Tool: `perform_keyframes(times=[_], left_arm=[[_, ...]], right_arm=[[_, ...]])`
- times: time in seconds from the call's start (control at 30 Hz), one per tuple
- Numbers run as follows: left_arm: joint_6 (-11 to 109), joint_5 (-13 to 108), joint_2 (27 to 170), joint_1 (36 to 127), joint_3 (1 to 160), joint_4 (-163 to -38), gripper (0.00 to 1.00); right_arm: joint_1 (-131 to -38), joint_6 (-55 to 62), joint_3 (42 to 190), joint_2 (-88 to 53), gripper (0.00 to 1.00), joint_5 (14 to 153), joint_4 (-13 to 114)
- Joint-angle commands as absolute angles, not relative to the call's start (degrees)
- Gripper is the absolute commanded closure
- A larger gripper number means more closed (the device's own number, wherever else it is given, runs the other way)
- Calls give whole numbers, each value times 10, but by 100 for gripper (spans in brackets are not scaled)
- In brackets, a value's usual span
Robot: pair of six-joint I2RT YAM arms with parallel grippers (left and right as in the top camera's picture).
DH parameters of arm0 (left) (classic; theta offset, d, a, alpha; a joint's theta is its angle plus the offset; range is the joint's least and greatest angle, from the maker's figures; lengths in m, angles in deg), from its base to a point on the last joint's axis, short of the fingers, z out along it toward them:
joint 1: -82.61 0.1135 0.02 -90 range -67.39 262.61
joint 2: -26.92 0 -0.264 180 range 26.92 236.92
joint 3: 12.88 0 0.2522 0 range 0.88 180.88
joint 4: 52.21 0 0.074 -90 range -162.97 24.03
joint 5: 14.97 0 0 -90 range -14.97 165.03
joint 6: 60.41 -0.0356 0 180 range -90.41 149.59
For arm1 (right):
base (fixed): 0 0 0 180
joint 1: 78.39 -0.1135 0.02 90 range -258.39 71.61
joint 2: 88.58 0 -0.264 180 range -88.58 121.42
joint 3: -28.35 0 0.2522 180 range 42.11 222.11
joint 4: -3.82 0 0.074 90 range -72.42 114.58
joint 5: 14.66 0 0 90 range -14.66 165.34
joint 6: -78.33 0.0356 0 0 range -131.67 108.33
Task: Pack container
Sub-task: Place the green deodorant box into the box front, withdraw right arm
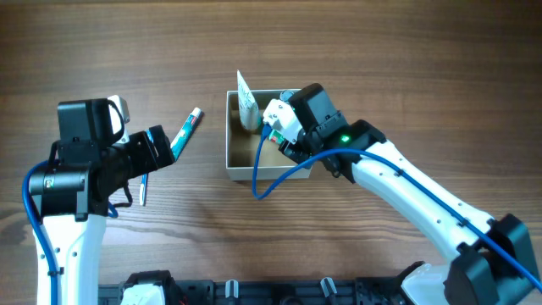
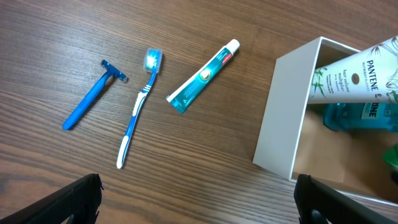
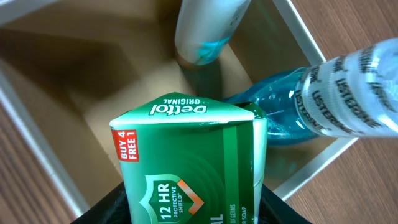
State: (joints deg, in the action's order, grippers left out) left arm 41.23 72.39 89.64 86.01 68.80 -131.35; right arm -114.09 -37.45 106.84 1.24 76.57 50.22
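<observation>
The container (image 1: 254,175) sits near the middle of the table, a little toward the far edge, open side up. Toward the left edge lie a blue razor (image 2: 93,94), a toothbrush (image 2: 140,109) and a toothpaste tube (image 2: 202,76), all loose on the wood. The left gripper (image 1: 159,146) hangs over them with its fingers spread wide and nothing between them. Inside the box, a white Pantene tube (image 2: 354,78) leans on the far wall with a blue Listerine bottle (image 3: 348,93) beside it. The right gripper (image 1: 284,144) is clamped on a green Dettol soap box (image 3: 186,162), held directly above the container's inside with its long axis running out along the fingers. This arm is the nearer one; bare floor shows on the box's left, near side, so that looks the place to lower it.
</observation>
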Motion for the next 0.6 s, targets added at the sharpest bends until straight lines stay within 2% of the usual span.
perform_keyframes(times=[0.0, 0.03, 0.07, 0.1, 0.13, 0.23, 0.3, 0.37, 0.4, 0.43, 0.5, 0.57], left_arm=[[406, 736, 891, 863, 697, -1316, 0], [406, 736, 891, 863, 697, -1316, 0], [405, 736, 891, 863, 697, -1316, 0], [406, 736, 891, 863, 697, -1316, 0], [405, 736, 891, 863, 697, -1316, 0], [405, 736, 891, 863, 697, -1316, 0], [405, 736, 891, 863, 697, -1316, 0], [405, 736, 891, 863, 697, -1316, 0], [405, 736, 891, 863, 697, -1316, 0], [405, 736, 891, 863, 697, -1316, 0], [405, 736, 891, 863, 697, -1314, 0], [403, 735, 893, 862, 697, -1307, 0]], right_arm=[[-1143, -368, 1075, 38, 90, 752, 484], [-1143, -367, 1075, 43, 75, 752, 483], [-1143, -367, 1075, 46, 68, 754, 484], [-1143, -365, 1075, 46, 54, 754, 484], [-1144, -366, 1075, 46, 48, 754, 484], [-1146, -372, 1079, 36, 15, 752, 482], [-1146, -371, 1090, 16, 10, 751, 483], [-1145, -343, 1099, -26, 10, 749, 480], [-1137, -288, 1099, -71, 9, 727, 475], [-1124, -218, 1099, -106, 0, 707, 479], [-1073, -80, 1099, -164, 0, 702, 505], [-977, 55, 1099, -201, 0, 705, 567]])
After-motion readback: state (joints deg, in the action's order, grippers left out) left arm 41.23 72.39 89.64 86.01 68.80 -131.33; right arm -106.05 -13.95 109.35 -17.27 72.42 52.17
